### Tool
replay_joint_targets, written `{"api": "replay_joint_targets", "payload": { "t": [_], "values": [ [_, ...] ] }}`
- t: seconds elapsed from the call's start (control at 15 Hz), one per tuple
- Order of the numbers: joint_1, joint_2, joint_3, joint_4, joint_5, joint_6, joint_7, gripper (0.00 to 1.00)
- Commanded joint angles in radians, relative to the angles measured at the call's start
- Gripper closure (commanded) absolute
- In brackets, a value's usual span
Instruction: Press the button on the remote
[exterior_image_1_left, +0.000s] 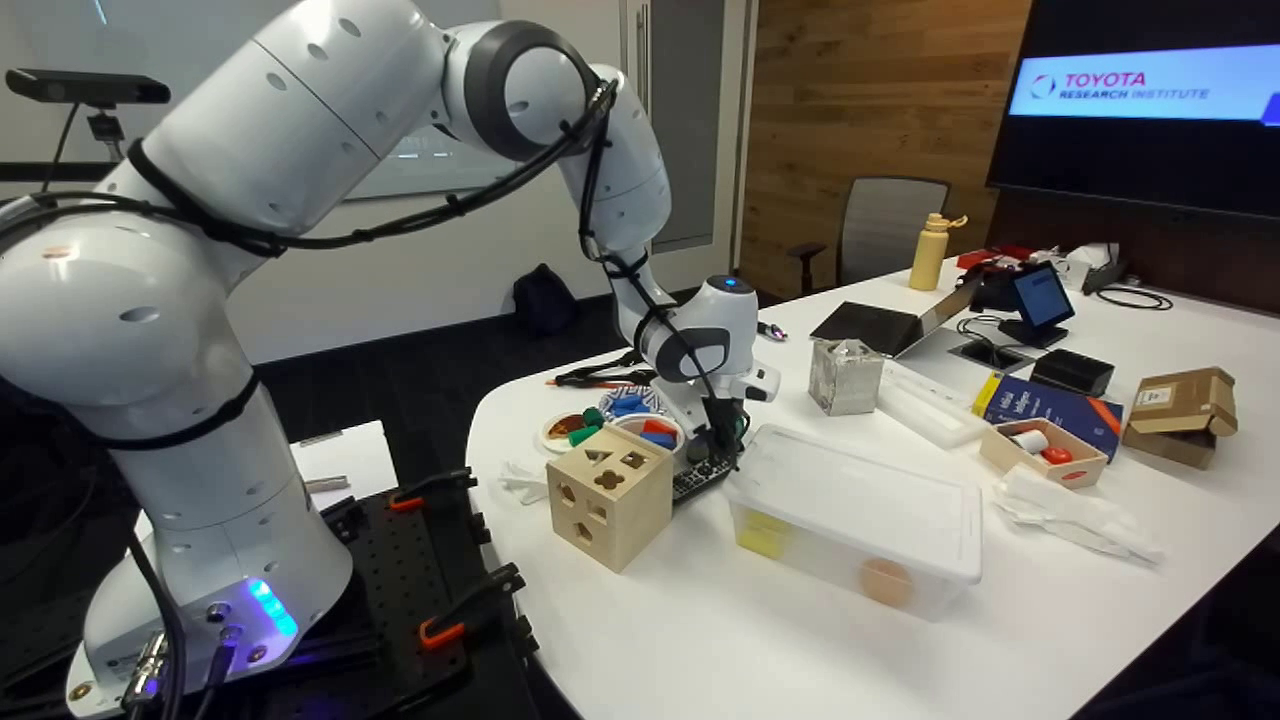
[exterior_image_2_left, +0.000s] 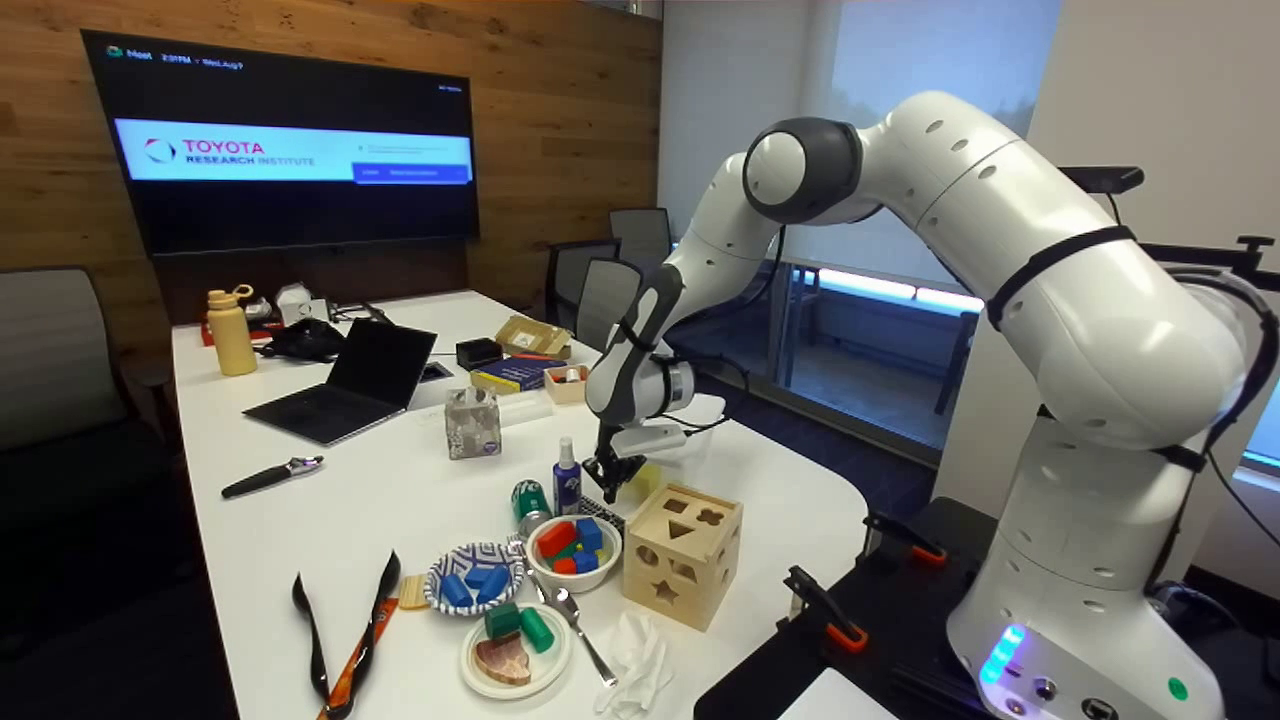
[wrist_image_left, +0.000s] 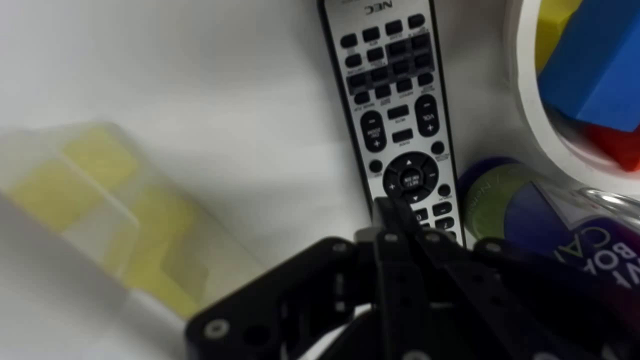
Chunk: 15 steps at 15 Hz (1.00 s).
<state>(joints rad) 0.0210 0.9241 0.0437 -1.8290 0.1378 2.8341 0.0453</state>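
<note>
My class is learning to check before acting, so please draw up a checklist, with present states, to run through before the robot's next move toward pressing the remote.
1. Remote lies with its buttons facing up: ok.
2. Claw shut, ready to press: ok.
3. Wrist view of the whole remote: not ok; the claw hides its lower end in that picture.
4. Contact: cannot tell; the claw's end shows near the round pad, but any gap is not visible.
5. Which button to press: cannot tell; the task does not say.
6. Side room: cannot tell; the spray bottle stands close beside the remote.
</note>
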Motion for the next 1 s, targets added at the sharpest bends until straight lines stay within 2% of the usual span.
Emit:
{"api": "replay_joint_targets", "payload": {
  "t": [0.0, 0.33, 0.93],
  "values": [
    [0.002, 0.034, -0.002, 0.064, -0.011, -0.067, 0.021, 1.0],
    [-0.006, 0.065, 0.007, 0.104, -0.005, -0.125, 0.016, 1.0],
    [0.004, 0.131, -0.014, 0.145, -0.011, -0.135, 0.026, 1.0]
  ]
}}
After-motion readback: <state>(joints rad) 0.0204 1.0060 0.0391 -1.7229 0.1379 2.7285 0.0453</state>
